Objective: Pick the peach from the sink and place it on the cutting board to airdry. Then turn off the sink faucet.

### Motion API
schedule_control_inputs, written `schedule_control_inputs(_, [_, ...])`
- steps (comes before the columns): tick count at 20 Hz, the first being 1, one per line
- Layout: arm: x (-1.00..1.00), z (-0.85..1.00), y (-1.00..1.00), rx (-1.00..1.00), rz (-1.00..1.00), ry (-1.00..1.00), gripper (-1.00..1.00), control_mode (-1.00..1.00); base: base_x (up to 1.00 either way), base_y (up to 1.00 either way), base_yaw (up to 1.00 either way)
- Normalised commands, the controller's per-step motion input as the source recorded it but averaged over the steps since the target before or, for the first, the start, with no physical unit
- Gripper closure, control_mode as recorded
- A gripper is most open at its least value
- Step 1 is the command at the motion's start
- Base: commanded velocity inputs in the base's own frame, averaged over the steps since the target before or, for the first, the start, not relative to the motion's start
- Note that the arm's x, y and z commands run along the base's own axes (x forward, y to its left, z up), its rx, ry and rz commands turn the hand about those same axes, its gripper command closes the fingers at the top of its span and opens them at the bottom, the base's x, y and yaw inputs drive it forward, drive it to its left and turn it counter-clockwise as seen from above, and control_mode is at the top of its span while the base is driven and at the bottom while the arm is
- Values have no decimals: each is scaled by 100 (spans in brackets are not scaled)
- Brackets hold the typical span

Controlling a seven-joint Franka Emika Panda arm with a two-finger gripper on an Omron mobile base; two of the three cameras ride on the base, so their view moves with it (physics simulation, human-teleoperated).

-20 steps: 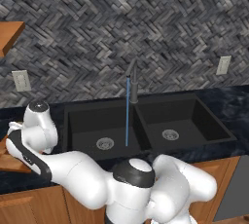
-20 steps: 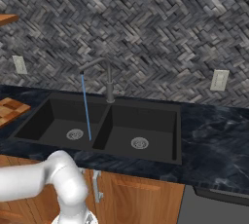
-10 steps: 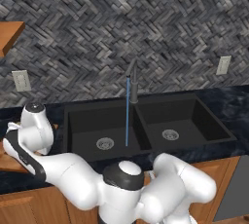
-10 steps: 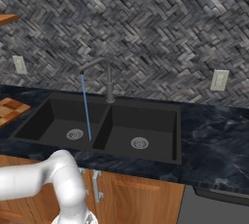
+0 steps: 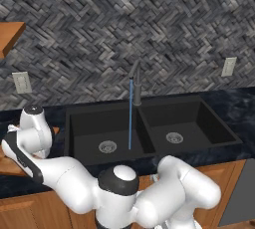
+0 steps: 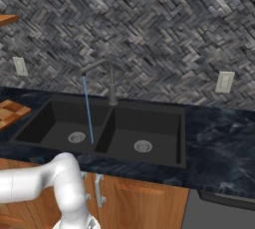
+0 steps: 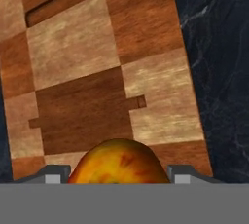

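The peach [image 7: 116,165], orange-yellow with red streaks, sits between my gripper's [image 7: 116,178] two fingertips, which are shut on it. Right beyond it lies the checkered cutting board [image 7: 97,62], and the peach hangs over the board's near end. In the right base view the cutting board [image 6: 10,113] lies on the counter left of the black double sink [image 6: 55,116]. The sink faucet [image 6: 110,81] runs a thin blue stream [image 6: 88,108] into the left basin. My arm reaches to the left of the sink [image 5: 89,123].
Dark marbled counter [image 7: 214,47] borders the board on its right side. A wooden shelf corner [image 5: 10,34] hangs high on the left. Wall outlets [image 5: 21,81] [image 6: 224,81] sit on the stone backsplash. Both basins hold just their silver drains [image 5: 107,147].
My wrist has shifted slightly left and down over the counter beside the sink, and is still moving left. The water keeps running.
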Motion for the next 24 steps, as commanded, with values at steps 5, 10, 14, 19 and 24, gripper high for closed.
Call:
schedule_control_inputs(5, [14, -15, 10, 0, -4, 5, 100, -100, 0, 0, 0])
schedule_control_inputs(10, [8, -14, 3, 0, -4, 3, 100, -100, 0, 0, 0])
schedule_control_inputs(14, [5, -14, 7, 0, -4, 2, 100, -100, 0, 0, 0])
schedule_control_inputs(19, [3, -16, 18, -1, -4, 2, 100, -100, 0, 0, 0])
schedule_control_inputs(24, [0, -12, 15, -1, -3, 1, -100, -100, 0, 0, 0])
